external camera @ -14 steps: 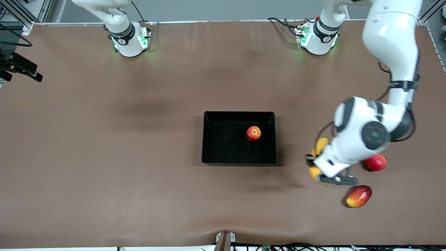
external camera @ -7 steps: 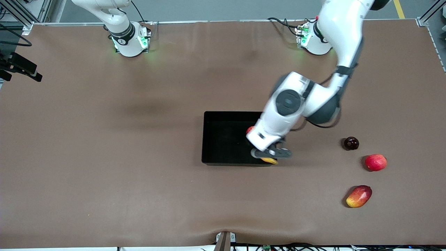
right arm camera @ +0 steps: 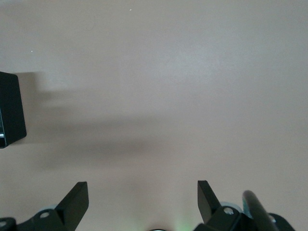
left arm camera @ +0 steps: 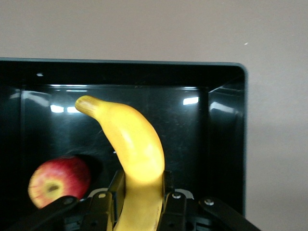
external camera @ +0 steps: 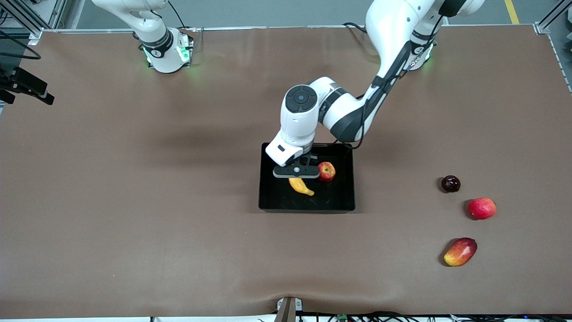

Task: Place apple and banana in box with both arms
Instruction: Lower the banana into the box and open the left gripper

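Observation:
The black box (external camera: 351, 197) sits mid-table. The apple (external camera: 326, 171) lies inside it, also in the left wrist view (left arm camera: 57, 179). My left gripper (external camera: 296, 174) is over the box, shut on the banana (external camera: 301, 186), which pokes out from between the fingers (left arm camera: 134, 144) above the box floor, beside the apple. The box rim shows in the left wrist view (left arm camera: 144, 61). My right gripper (right arm camera: 143, 198) is open and empty over bare table, and a corner of the box (right arm camera: 10, 110) shows in its view. In the front view the right arm's base shows, and its gripper at the left edge.
Toward the left arm's end of the table lie a dark round fruit (external camera: 450, 183), a pinkish-red round fruit (external camera: 481, 208) and a red-yellow mango (external camera: 460, 252), the mango nearest the front camera.
My left gripper has carried the banana from beside the loose fruit to over the box. The dark round fruit, hidden by the arm before, now shows. The right arm has not moved.

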Robot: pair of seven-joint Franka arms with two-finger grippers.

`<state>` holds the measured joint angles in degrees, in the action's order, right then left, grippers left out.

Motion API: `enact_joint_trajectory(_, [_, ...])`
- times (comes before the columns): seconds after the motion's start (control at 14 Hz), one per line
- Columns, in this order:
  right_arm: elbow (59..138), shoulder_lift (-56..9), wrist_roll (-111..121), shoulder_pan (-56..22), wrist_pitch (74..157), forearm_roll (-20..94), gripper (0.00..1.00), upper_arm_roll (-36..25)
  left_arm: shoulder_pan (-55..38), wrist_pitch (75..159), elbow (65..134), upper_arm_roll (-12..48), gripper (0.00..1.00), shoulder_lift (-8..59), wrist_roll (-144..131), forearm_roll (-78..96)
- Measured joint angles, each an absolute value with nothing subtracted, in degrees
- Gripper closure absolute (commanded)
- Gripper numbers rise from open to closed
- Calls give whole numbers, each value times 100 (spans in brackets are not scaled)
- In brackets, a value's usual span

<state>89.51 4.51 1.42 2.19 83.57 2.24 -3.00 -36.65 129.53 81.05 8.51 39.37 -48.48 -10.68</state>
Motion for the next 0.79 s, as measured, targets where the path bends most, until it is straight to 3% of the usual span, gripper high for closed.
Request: enact_joint_trajectory(0.79, [8951,451,142,219,8357,224,0,-300,-3764,13890,8093,818,100,4667,-4849,-1398])
